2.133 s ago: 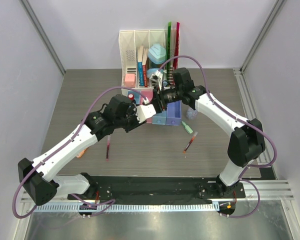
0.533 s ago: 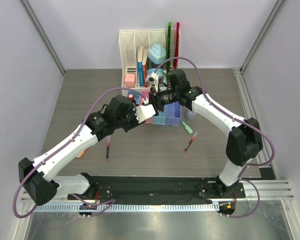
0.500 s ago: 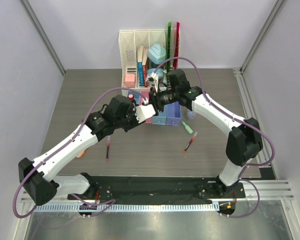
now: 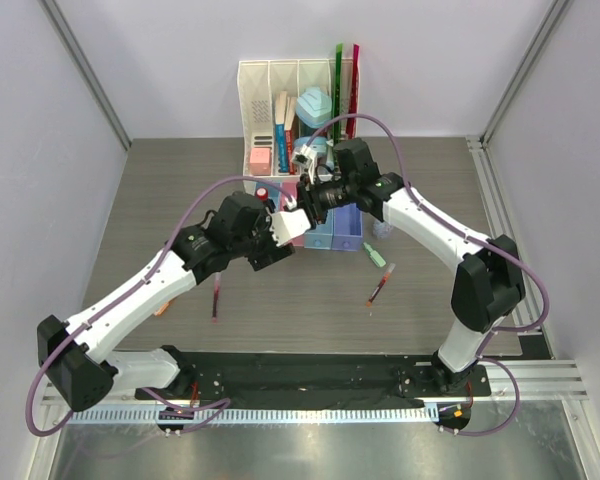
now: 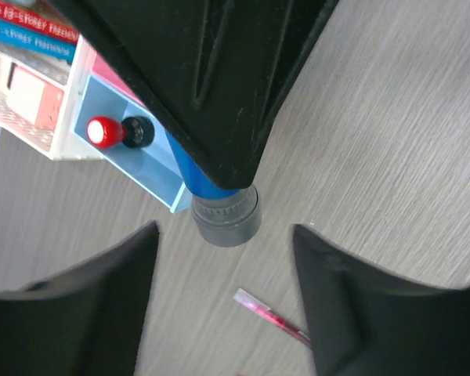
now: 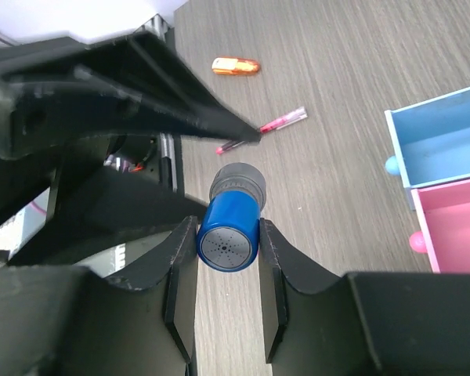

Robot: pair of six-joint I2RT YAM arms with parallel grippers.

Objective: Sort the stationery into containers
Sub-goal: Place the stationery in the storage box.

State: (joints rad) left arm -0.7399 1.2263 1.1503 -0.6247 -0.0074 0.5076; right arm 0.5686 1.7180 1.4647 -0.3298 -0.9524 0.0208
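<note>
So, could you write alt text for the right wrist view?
The right gripper pinches a blue, grey-tipped cylinder over the table. Beyond lie a dark-red pen and an orange piece; a light blue bin and a pink bin sit at right.

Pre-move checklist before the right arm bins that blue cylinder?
1. Grip: right gripper shut on blue cylinder: ok.
2. Release: left gripper open, fingers off the cylinder: ok.
3. Over a bin: not ok; cylinder hangs over table beside blue bin.
4. Bin room: ok; visible floor mostly bare beside red-capped cylinder.
5. Path: not ok; left gripper flanks the cylinder's grey end.
</note>
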